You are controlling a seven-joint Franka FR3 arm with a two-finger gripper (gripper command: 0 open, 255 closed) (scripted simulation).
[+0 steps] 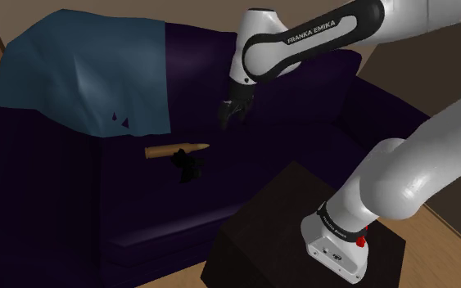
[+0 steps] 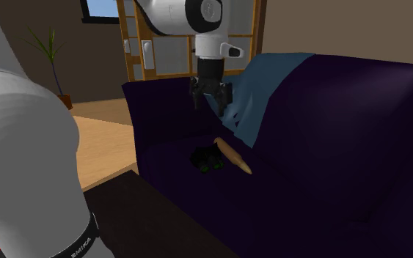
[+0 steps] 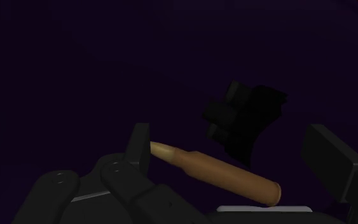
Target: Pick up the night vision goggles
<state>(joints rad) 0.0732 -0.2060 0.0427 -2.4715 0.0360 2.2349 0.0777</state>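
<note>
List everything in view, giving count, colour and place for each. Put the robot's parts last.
goggles: one, black with green lenses, on the sofa seat right beside the bullet
bullet: one, brass-coloured, lying on the seat
blanket: one, blue, draped over the sofa's back
sofa: one, dark purple, beside the stand
plant: one, green, potted, on the floor at the second exterior view's left
shelf unit: one, wooden frame with pale panes, behind the sofa
floor: light wood, beside the sofa
stand: one, black box, by the sofa
arm: one, white with dark joints, reaching over the seat
gripper: one, black, above the seat, fingers apart, holding nothing
</note>
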